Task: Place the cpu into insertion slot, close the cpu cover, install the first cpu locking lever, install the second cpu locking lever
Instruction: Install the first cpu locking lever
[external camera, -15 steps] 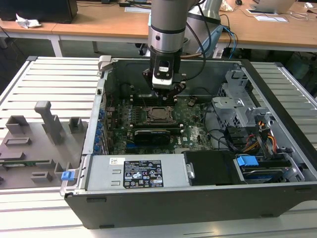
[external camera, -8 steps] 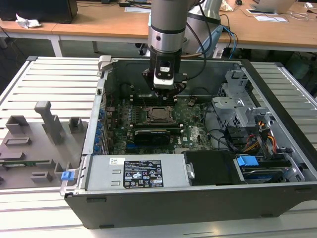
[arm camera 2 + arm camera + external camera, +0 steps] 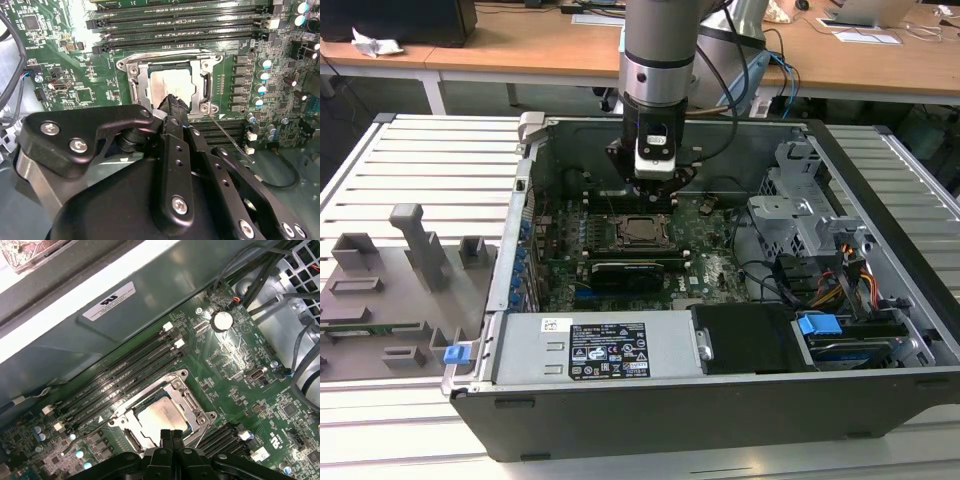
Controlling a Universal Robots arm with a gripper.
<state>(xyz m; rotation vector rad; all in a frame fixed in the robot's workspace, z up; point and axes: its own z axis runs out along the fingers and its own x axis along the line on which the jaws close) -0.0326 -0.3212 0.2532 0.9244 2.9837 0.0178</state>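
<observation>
Reaching into one open computer case (image 3: 720,400) on the slatted desk (image 3: 440,170), the arm hangs close to the far wall, with free room above the one motherboard (image 3: 710,270). The end effector (image 3: 172,436) is pinched together, holding nothing, its tips at the edge of one cpu cover (image 3: 191,401). The cover lies flat around one cpu (image 3: 160,415) in its socket. One thin locking lever (image 3: 230,137) angles out free.
</observation>
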